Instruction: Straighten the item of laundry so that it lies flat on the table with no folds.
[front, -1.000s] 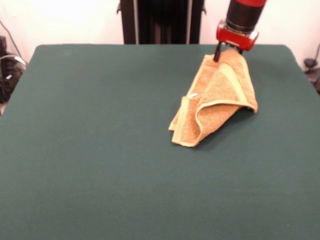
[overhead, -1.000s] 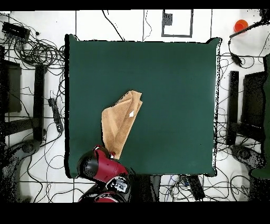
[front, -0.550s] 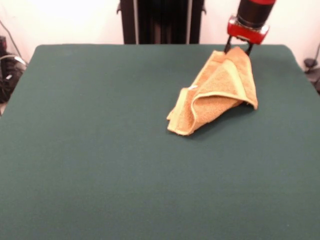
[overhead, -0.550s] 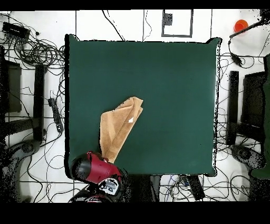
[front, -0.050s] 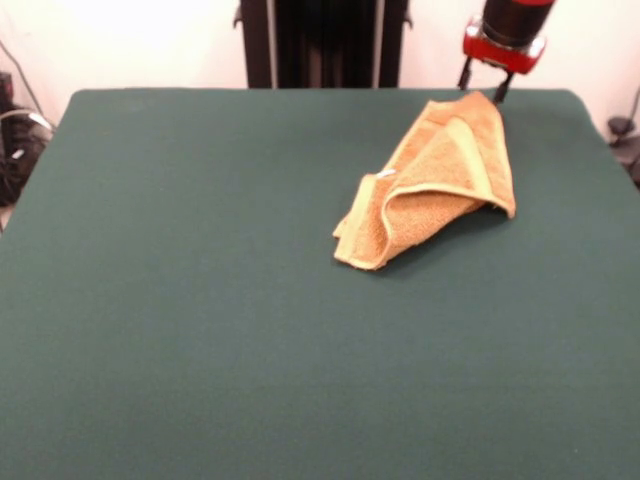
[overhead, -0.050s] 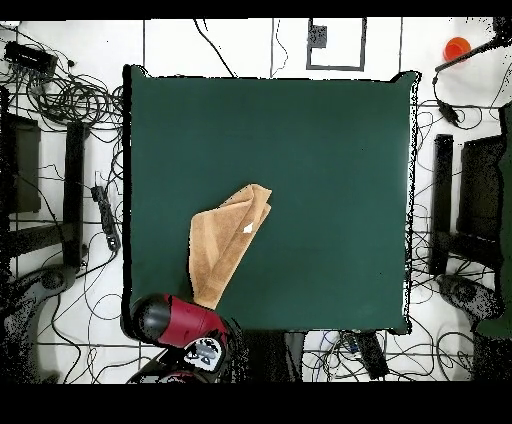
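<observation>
The green bench (front, -0.050s: 200, 300) is bare on the left. Right of centre, toward its far edge, the orange towel (front, -0.050s: 437, 185) lies folded over itself — not flat. Just above its far tip hang the jaws (front, -0.050s: 483, 82), parted and holding nothing.

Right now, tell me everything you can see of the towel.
The towel is orange-tan terry cloth with paler yellow border bands and a tiny white tag. It lies folded over itself in a rough wedge on the green table, narrowing toward the gripper, whose jaws stand open just above its tip.
</observation>
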